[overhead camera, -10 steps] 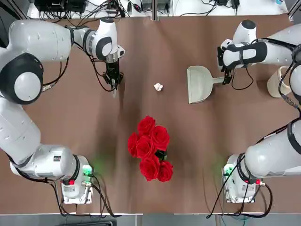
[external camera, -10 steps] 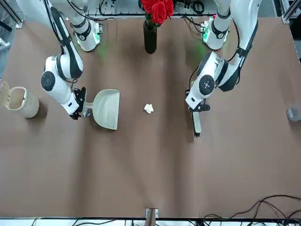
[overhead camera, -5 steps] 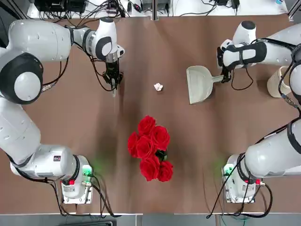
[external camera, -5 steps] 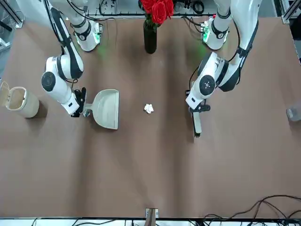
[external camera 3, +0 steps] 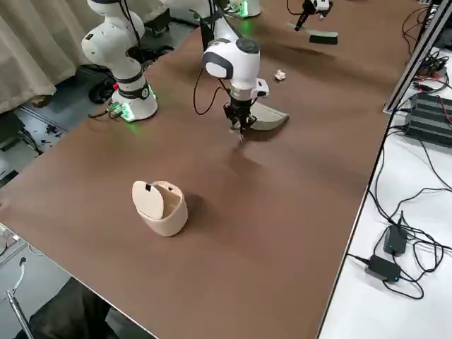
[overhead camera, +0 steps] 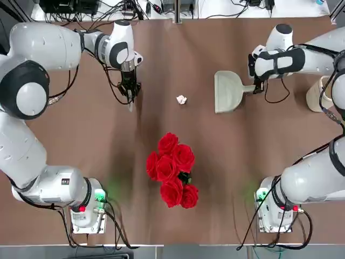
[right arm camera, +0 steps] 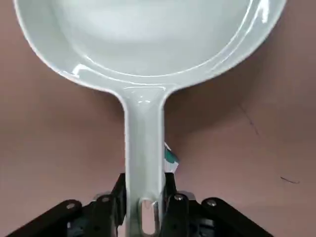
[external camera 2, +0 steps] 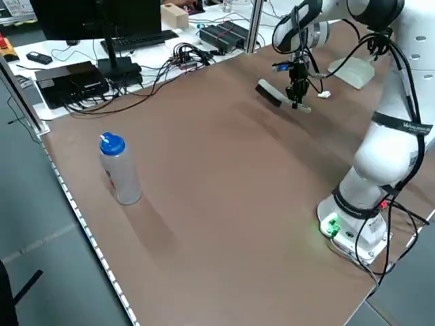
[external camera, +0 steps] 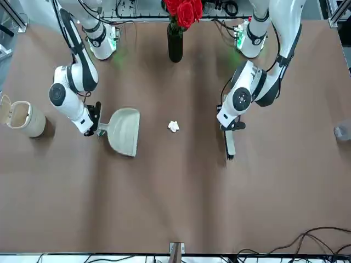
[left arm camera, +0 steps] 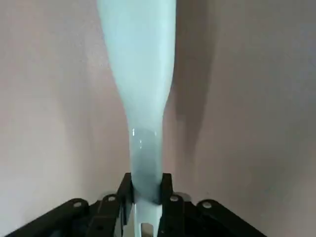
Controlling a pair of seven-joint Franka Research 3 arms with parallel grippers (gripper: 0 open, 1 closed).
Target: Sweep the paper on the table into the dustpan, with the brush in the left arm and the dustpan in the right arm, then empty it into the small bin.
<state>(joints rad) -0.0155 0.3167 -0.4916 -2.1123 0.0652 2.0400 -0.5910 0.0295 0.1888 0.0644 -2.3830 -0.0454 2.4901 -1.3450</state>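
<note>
Overhead, at the far left of the table, the left arm reaches in across the tabletop, and its left gripper is clamped on the narrow handle of the brush; the wrist view shows both fingers pressed tight against that cream-white handle. The brush points away from the robot toward the table's far edge, its bristle end just off the surface. Right of it, well apart, the paper lies loose on the bare brown top, a tiny crumpled white ball. Nearer the robot stands a bunch of red roses in a dark vase. Farther right the dustpan rests with its wide scoop mouth facing the paper, near it but not touching. The right gripper is closed around the dustpan's short handle, seen squeezed between its fingers. At the far right edge sits the small bin, its lid tipped up.
</note>
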